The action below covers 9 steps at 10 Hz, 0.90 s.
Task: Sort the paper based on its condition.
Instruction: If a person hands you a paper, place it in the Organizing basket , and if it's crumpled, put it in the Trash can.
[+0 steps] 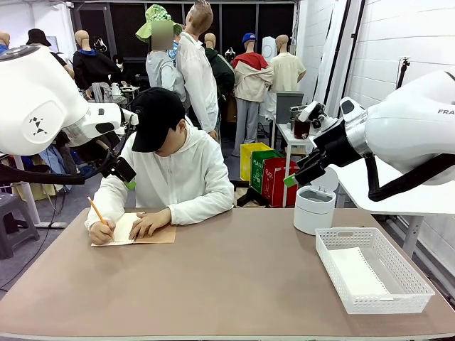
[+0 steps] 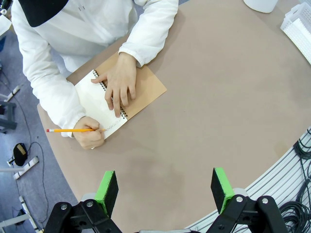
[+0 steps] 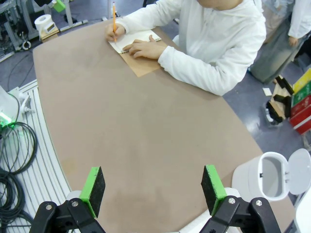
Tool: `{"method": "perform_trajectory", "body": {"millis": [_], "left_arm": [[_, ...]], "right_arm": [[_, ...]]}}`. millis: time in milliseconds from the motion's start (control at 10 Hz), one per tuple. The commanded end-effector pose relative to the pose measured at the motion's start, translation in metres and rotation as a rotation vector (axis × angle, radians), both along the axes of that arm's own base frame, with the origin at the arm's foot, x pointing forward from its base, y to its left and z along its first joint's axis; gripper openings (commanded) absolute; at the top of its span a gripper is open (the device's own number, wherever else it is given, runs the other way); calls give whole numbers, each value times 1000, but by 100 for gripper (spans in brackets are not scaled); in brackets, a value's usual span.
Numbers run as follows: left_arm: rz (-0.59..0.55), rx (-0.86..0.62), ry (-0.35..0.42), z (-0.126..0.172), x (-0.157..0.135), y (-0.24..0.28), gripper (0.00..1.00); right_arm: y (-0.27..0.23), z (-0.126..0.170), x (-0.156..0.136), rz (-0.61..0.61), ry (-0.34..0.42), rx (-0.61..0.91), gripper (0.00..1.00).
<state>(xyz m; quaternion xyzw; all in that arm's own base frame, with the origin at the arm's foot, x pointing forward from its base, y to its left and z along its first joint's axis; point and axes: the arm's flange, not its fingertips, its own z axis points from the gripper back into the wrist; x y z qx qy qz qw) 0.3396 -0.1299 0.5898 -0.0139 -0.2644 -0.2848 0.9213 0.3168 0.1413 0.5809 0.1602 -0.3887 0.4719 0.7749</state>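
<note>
Brown table (image 1: 234,284), with a person (image 1: 181,174) writing at its far side. Left gripper (image 2: 165,191) and right gripper (image 3: 153,189) hang above it, jaws spread wide, empty. White basket (image 1: 387,304), on the robot's right, holds the paper (image 1: 355,273) lying flat. Notebook (image 2: 95,99) lies under the person's hands, pencil held in one of them.

My front cam sits at the near edge of the table (image 1: 234,284), between the arms. It faces 12 o'clock across it at the person (image 1: 178,170), mid-range. Left wrist cam hangs high over that near edge, pitched steeply down; notebook (image 2: 148,90) at 10 o'clock in frame. Right wrist cam is equally high (rolled, so the table runs diagonally), notebook near 12, lidded bin (image 3: 269,170) at 4. All three share tabletop, person, notebook.
</note>
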Motion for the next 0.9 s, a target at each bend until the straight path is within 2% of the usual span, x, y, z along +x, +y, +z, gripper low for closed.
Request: {"method": "perform_trajectory", "body": {"millis": [0, 800], "left_arm": [[-3, -1, -2, 0, 0, 1, 100], [-3, -1, -2, 0, 0, 1, 100]], "right_arm": [[0, 0, 0, -4, -1, -3, 100], [0, 0, 0, -4, -1, -3, 100]]}}
